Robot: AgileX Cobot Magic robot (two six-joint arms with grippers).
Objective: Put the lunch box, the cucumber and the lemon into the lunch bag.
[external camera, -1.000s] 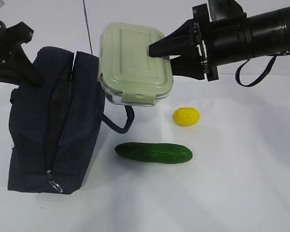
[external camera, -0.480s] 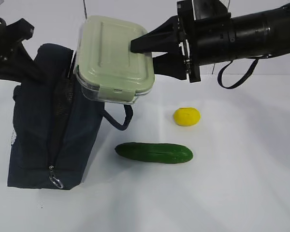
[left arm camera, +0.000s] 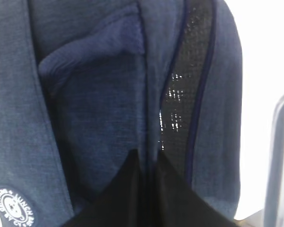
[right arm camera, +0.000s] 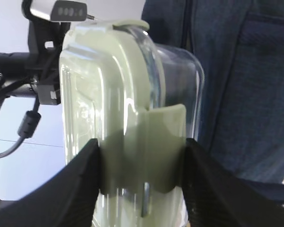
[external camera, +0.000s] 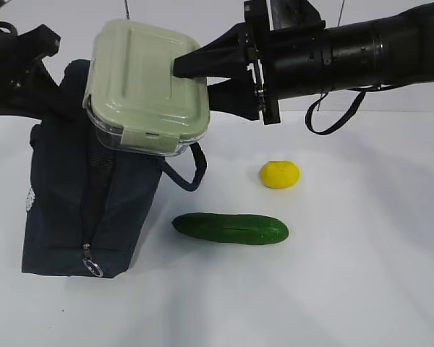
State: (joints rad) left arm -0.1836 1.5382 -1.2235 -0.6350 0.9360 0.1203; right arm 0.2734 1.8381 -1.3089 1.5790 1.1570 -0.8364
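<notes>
Right claw (external camera: pixel 202 76) is clamped on the lunch box (external camera: pixel 146 87), one finger over the pale green lid and one under the clear base, holding it tilted in the air above the top of the lunch bag (external camera: pixel 87 210); in the right wrist view the two dark fingers (right arm camera: pixel 80 184) press on either side of the box at a side clip (right arm camera: pixel 151 146). Left claw (left arm camera: pixel 149 163) is pinched together on a fold of the bag's navy fabric near its open top, beside a strip of black mesh (left arm camera: pixel 189 80).

White tabletop (external camera: pixel 347 289) fills most of the exterior view, plain and matte, meeting a pale wall (external camera: pixel 390 101) behind the arms. On it, from largest to smallest: the bag stands upright at the left, its zipper running down the front to a metal ring pull (external camera: pixel 92 269), one looped handle (external camera: pixel 188 173) hanging to its right, a white round logo (left arm camera: pixel 12 210) showing in the left wrist view. The cucumber (external camera: pixel 230 228) lies flat right of the bag, well apart from it. The lemon (external camera: pixel 279 174) sits just behind the cucumber's right end, not touching it.
</notes>
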